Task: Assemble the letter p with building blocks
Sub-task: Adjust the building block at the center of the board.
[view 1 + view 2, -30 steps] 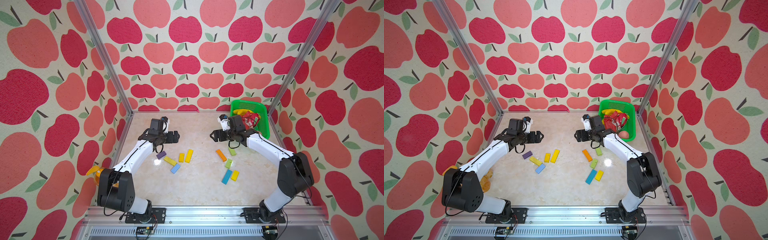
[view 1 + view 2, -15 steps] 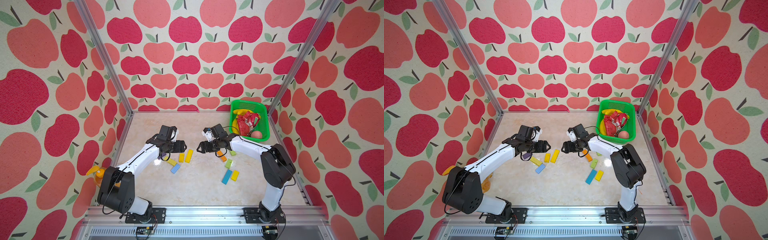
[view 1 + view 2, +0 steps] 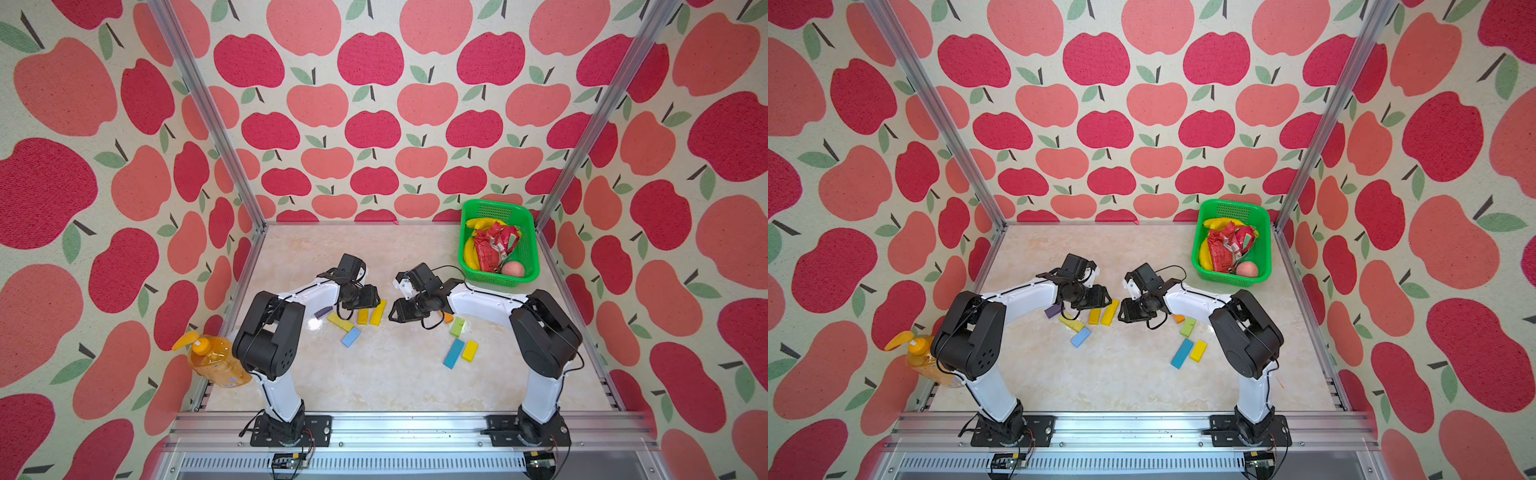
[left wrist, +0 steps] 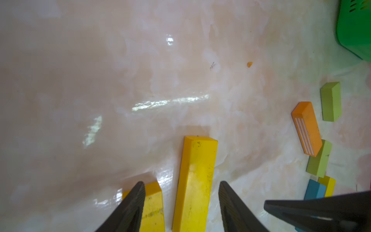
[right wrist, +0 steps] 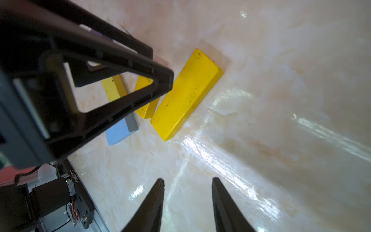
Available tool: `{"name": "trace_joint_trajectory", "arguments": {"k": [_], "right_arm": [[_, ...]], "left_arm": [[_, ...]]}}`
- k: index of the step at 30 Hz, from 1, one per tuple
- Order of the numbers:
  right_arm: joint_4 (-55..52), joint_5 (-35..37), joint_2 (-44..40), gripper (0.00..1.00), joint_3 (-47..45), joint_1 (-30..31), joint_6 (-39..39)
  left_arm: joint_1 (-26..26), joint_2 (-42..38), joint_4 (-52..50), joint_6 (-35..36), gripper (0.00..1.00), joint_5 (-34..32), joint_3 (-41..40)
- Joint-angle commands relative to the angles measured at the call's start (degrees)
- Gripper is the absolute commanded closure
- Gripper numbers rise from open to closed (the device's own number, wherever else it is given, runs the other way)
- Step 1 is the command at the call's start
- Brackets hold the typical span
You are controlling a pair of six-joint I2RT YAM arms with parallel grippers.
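The long flat yellow block (image 4: 195, 180), well apart from the green plastic basket (image 3: 494, 210), is straddled by the left gripper (image 4: 180, 182): jaws half-parted, nothing clamped. The right gripper (image 5: 187, 179), nearer the basket, is held half-parted, empty. Grasp step judged; closure is required next.

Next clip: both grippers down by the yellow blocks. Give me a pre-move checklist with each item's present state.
1. Left gripper astride long yellow block: ok, jaws open, gaps both sides.
2. Its finger clear of short yellow block: cannot tell, they overlap in the wrist view.
3. Right gripper empty: ok, open over bare table.
4. Room between the two grippers: not ok, very close in both top views.
5. Letter P built: not ok, building blocks lie loose in two groups.
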Motion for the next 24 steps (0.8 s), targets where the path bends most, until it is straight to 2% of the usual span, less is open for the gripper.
{"name": "trace_joint_trajectory", "arguments": {"k": [1, 6, 10, 14, 20, 24], "right_arm": [[1.7, -1.1, 1.9, 0.56, 0.3, 1.8, 2.0], [-1.1, 1.7, 2.1, 0.54, 1.3, 2.2, 1.8], [-3.4, 5.0, -0.1, 0.51, 0.7, 2.0, 0.5], [-5.0, 7.2, -3.3, 0.5, -0.9, 1.5, -0.6], [-7.6, 9.6, -9.6, 0.48, -4.5, -0.3, -1.8], [-7.9, 9.8, -13.3, 0.47, -7.2, -2.4, -2.0]], "left_arm": [[0.0, 2.7, 1.0, -0.3, 0.38, -0.5, 3.5], [-0.6, 4.1, -0.1, 1.3, 0.35, -0.3, 4.3], [-3.8, 4.3, -4.9, 5.1, 0.33, -5.6, 6.8], [-7.6, 7.8, -11.7, 8.6, 0.32, -12.4, 11.7], [-9.8, 10.9, -17.5, 8.7, 0.34, -18.5, 15.5], [-10.1, 11.3, -19.4, 8.9, 0.35, -20.3, 16.0]]}}
